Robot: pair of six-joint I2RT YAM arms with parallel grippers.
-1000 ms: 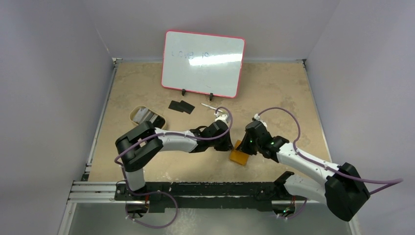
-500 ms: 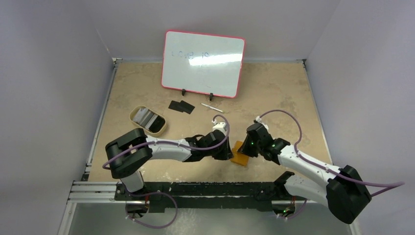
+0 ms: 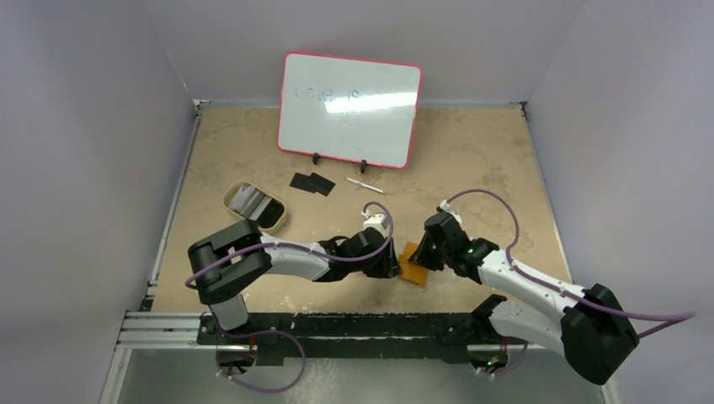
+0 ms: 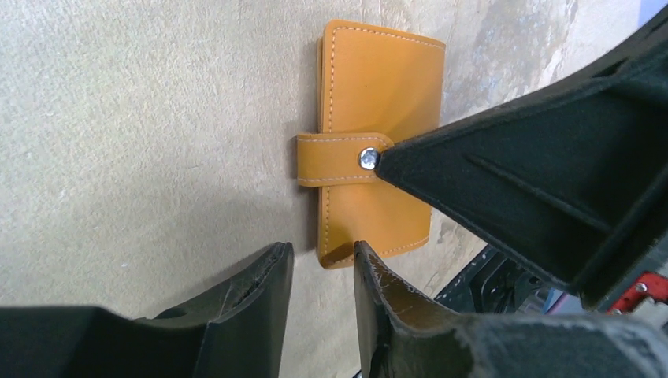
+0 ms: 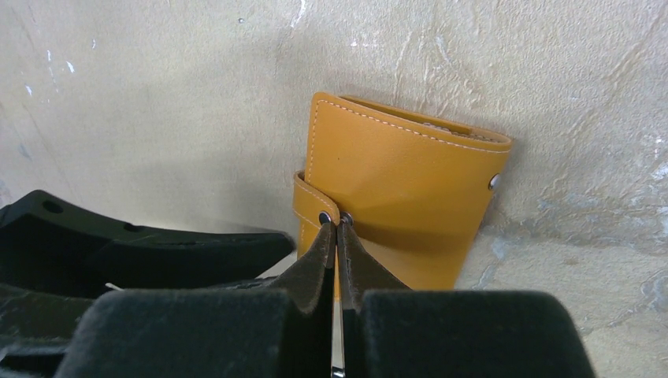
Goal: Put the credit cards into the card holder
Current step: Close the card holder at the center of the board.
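Two black cards (image 3: 311, 183) lie near the table's (image 3: 471, 160) far edge, before the whiteboard (image 3: 349, 109). My left claw (image 4: 321, 253) stands released and empty just beside the closed card holder (image 4: 378, 94), near the front edge. My right claw (image 5: 336, 227) is clenched, tips at the snap tab (image 4: 335, 158); I cannot tell whether they pinch it.

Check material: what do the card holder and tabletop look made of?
Card holder: leather or faux leather, smooth matte tan; pale stitching along edges, shiny metal-looking snap. Tabletop: beige, mottled, matte; stone-look laminate or board, can't tell which.
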